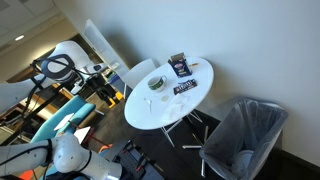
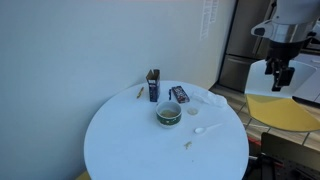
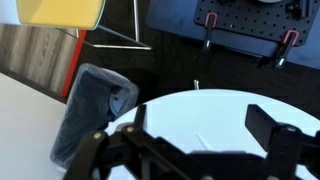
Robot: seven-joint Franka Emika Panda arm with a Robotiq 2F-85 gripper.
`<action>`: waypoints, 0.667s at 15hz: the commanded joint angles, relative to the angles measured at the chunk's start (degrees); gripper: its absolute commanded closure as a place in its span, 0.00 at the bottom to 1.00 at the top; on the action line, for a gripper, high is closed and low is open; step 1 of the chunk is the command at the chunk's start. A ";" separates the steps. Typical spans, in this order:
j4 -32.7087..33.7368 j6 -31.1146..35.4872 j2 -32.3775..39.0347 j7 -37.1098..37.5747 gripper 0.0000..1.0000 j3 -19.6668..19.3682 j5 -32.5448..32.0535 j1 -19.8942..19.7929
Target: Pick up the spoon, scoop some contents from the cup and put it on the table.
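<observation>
The small pale green cup [image 2: 168,115] stands near the middle of the round white table [image 2: 130,145], with pale contents inside. It also shows in an exterior view [image 1: 157,84]. A white spoon [image 2: 204,128] lies on the table beside the cup. In the wrist view it is a faint white line [image 3: 203,141] on the table [image 3: 220,110]. My gripper [image 2: 277,78] hangs high above the table's edge and holds nothing. In the wrist view its fingers [image 3: 200,130] are wide apart over the table edge.
An upright dark box [image 2: 153,85] and a flat dark packet [image 2: 179,94] stand behind the cup. A crumpled white piece [image 2: 215,99] and a few crumbs [image 2: 187,145] lie on the table. A dark trash bin [image 1: 245,135] stands beside it. The table's edge [image 2: 280,110] is below the gripper.
</observation>
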 commanded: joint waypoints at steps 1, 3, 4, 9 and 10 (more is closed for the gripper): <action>-1.92 7.12 1.89 -9.46 0.00 -4.12 0.40 3.00; -2.62 10.76 3.55 -15.75 0.00 -6.97 1.98 4.18; -2.38 10.40 4.28 -19.30 0.00 -7.97 2.71 4.61; -2.27 8.93 5.27 -14.96 0.00 -5.28 -0.32 1.15; -2.56 11.06 5.07 -15.67 0.00 -5.28 -1.59 1.10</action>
